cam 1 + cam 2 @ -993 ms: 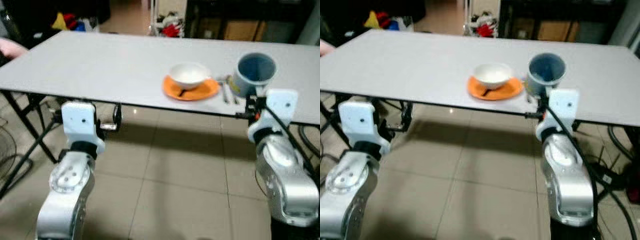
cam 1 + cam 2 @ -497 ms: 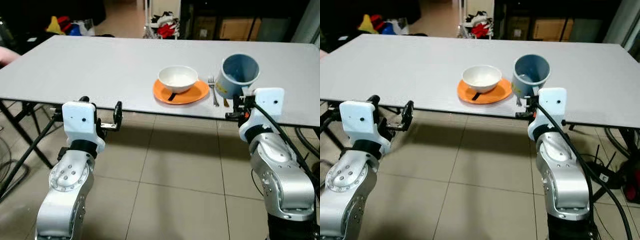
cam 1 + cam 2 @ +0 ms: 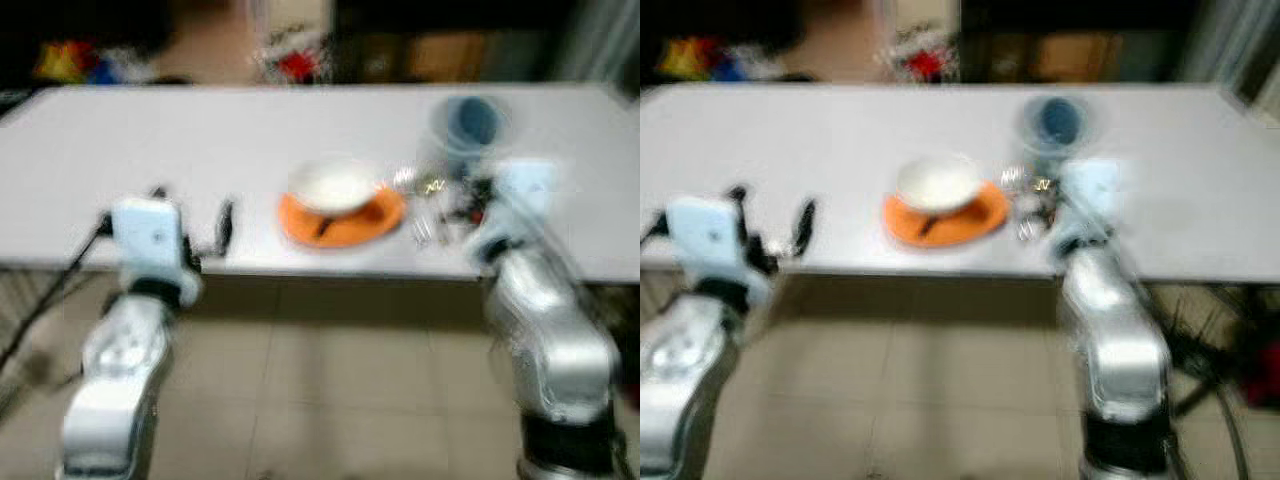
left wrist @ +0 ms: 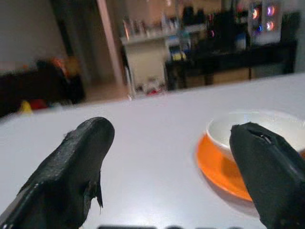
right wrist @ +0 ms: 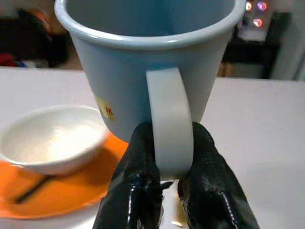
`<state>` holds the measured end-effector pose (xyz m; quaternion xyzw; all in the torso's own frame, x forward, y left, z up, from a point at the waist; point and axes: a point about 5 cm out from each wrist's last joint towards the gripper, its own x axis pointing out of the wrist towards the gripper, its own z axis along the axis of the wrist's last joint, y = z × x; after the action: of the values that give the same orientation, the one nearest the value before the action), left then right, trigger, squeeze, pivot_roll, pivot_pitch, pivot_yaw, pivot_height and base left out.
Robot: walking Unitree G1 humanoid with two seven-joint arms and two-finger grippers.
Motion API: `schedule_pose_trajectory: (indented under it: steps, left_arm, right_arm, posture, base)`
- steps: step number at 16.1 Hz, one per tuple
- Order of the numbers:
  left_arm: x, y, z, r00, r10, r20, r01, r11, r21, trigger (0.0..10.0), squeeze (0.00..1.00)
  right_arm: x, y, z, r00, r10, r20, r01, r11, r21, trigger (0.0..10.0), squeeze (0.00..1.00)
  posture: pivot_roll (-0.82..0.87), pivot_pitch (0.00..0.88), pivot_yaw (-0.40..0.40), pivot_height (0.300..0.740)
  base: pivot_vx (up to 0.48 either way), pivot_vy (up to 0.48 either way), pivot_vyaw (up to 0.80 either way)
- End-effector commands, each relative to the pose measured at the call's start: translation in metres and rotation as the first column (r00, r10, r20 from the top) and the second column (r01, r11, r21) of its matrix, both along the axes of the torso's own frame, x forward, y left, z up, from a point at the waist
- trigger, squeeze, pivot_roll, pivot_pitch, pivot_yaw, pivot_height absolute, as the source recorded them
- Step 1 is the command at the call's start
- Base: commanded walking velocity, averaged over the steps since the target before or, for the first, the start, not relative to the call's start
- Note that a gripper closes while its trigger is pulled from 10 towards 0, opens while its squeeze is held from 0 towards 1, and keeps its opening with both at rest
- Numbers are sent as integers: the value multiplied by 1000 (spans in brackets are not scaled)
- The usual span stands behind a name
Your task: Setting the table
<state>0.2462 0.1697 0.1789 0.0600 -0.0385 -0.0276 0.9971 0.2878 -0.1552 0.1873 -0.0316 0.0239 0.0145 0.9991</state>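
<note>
Closer now than half a second ago, the worktop [image 3: 150,140] sits nearer in both blurred eye views, so the robot has stepped in; both arms reach over its near edge, where before they hung short of it.

On the left, the left end effector [image 4: 176,167] hovers well above the worktop, its fingers spread wide with nothing between them.

At centre, a white bowl [image 3: 335,185] rests on an orange plate [image 3: 345,220], with something dark lying on the plate beside the bowl. Just right of the plate lies cutlery [image 3: 425,215], too smeared to sort.

On the right, the right end effector [image 5: 169,186] pinches the handle of the blue mug [image 5: 147,71], holding it upright above the worktop, right of and slightly beyond the plate.

Plate, bowl and cutlery look laid already. The mug is apparently the last piece, still to be set down and released.
</note>
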Motion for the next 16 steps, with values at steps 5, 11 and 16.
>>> schedule_pose_trajectory:
  steps: [5, 11, 16]
  left_arm:
    - [3, -7, 7, 999, -42, 29, 42, 999, 0, 10000, 0]
    - [1, -5, 9, 997, -68, 24, 68, 998, 20, 10000, 0]
    - [-2, -6, 11, 989, -148, 12, 148, 989, 23, 10000, 0]
  right_arm:
    - [10, -15, 9, 1000, -20, 24, 20, 1000, 2, 10000, 0]
    - [20, -7, 8, 995, 95, -4, -95, 995, 43, 10000, 0]
    - [36, -1, 1, 959, 275, -63, -276, 961, -10, 10000, 0]
  posture:
    - [-103, 0, 50, 740]
    - [-93, 0, 65, 740]
    - [-75, 0, 64, 740]
  base:
    - [468, 0, 0]
    - [470, 0, 0]
    - [177, 0, 0]
